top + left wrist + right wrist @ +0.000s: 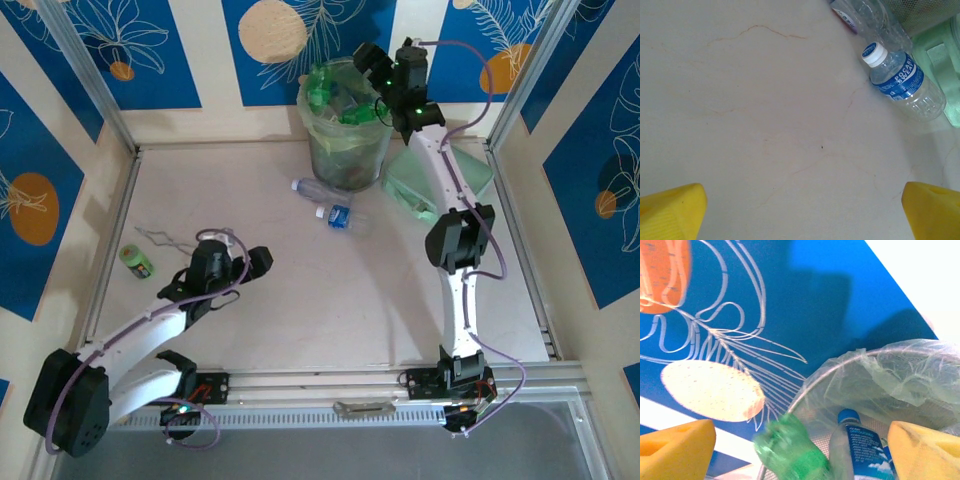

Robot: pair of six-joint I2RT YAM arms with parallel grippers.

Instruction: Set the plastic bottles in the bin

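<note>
The bin (pixel 345 150) stands at the back of the table, lined with a pale green bag and holding green bottles (pixel 325 85). My right gripper (pixel 380 85) hangs over its right rim, open. In the right wrist view a blurred green bottle (pixel 792 452) is loose between the wide-apart yellow fingers (pixel 675 450), above the bin's rim (pixel 840 370), next to a blue-capped bottle (pixel 860 445) inside. In front of the bin, a clear bottle (pixel 315 188) and a blue-labelled bottle (pixel 340 216) lie on the table. My left gripper (pixel 245 250) is open and empty at front left, facing the blue-labelled bottle (pixel 900 80).
A flat mint-green lid (pixel 445 180) lies right of the bin under the right arm. A small green can and a bent wire (pixel 160 237) sit at the left. Metal frame posts and patterned walls close in the table.
</note>
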